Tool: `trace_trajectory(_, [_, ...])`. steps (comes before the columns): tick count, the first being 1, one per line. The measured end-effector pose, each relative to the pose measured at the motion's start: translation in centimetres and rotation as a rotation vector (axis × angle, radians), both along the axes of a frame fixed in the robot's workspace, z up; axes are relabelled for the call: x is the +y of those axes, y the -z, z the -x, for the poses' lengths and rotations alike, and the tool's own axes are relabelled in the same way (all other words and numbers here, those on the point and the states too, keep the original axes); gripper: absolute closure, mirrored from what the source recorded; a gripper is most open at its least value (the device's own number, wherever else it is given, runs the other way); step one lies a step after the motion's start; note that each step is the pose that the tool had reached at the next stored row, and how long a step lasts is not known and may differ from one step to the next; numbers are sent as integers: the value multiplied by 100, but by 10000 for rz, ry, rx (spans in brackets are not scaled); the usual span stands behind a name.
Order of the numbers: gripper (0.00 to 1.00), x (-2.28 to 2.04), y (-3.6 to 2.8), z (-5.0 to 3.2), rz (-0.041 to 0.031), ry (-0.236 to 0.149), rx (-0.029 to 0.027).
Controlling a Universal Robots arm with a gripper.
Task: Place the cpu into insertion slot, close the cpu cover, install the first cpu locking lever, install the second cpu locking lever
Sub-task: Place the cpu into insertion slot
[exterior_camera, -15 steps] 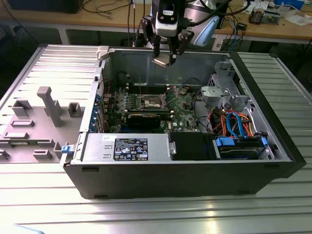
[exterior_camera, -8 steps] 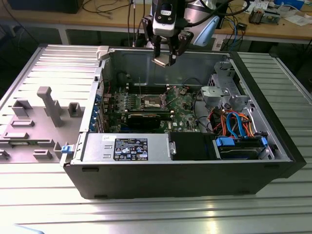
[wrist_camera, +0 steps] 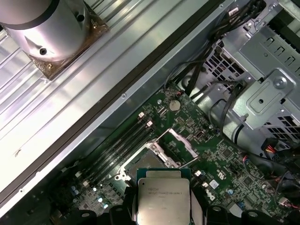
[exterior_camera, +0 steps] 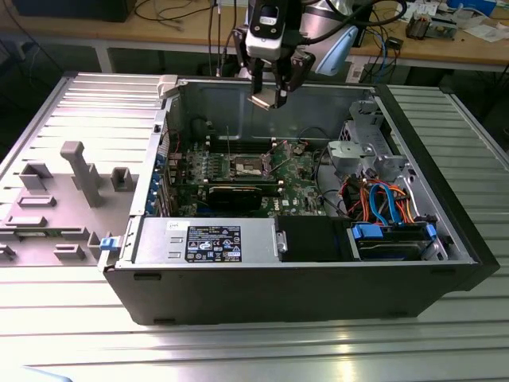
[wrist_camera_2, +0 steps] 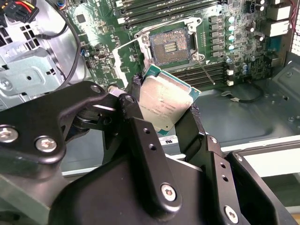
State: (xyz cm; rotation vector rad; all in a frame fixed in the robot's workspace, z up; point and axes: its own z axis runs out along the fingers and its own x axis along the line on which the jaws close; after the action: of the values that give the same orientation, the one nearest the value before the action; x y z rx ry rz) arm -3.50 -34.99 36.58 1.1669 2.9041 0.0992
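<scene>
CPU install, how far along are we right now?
Nothing is seated yet. In hand: the gripper holds the cpu above the board inside the open case. The slot is empty and the cover is swung open beside it. Left: seating the cpu, closing the cover, and both levers; one lever stands free by the slot.

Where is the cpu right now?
In the second wrist view the cpu is clamped in the pincer, in the air over the motherboard, near the open insertion slot. In the exterior view it hangs by the case rear wall.
</scene>
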Motion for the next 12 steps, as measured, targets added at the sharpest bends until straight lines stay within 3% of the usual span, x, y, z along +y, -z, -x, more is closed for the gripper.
trace_trajectory(12, [46,0,1,0,1,226,0])
